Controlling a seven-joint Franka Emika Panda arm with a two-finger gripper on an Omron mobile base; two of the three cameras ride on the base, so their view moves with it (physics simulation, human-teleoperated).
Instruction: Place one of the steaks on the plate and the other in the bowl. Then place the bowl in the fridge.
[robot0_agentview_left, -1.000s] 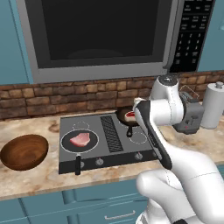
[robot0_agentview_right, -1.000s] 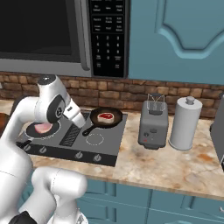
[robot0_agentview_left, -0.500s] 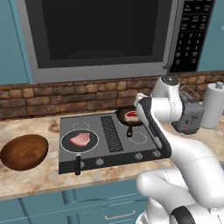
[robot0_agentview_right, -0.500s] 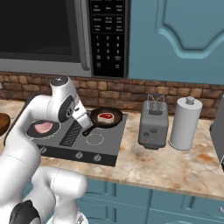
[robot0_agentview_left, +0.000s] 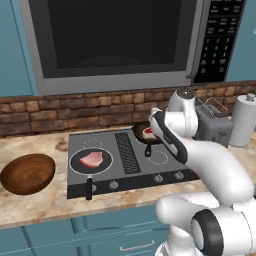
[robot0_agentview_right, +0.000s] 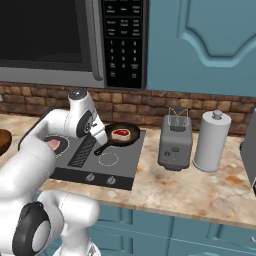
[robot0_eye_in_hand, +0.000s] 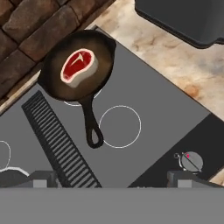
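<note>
While the brown bowl (robot0_agentview_left: 27, 172) sits on the surface (robot0_agentview_left: 40, 205) at the far left, the pale pink steak (robot0_agentview_left: 91, 159) lies in a black pan (robot0_agentview_left: 90, 162) on the stove's front left burner, its long axis running left to right. Further right, the red steak (robot0_eye_in_hand: 78, 66) lies in a second pan (robot0_eye_in_hand: 78, 70), handle pointing toward the robot. Above the stove (robot0_eye_in_hand: 144, 105), the end effector (robot0_eye_in_hand: 113, 178) hangs spread wide, holding nothing

Two steaks: one pale pink (robot0_agentview_left: 91, 159), one deep red (robot0_eye_in_hand: 78, 66). Two frying pans (robot0_eye_in_hand: 78, 74) (robot0_agentview_left: 89, 165). One wooden bowl (robot0_agentview_left: 27, 172), one toaster (robot0_agentview_right: 175, 142), one paper-towel roll (robot0_agentview_right: 212, 141).
</note>
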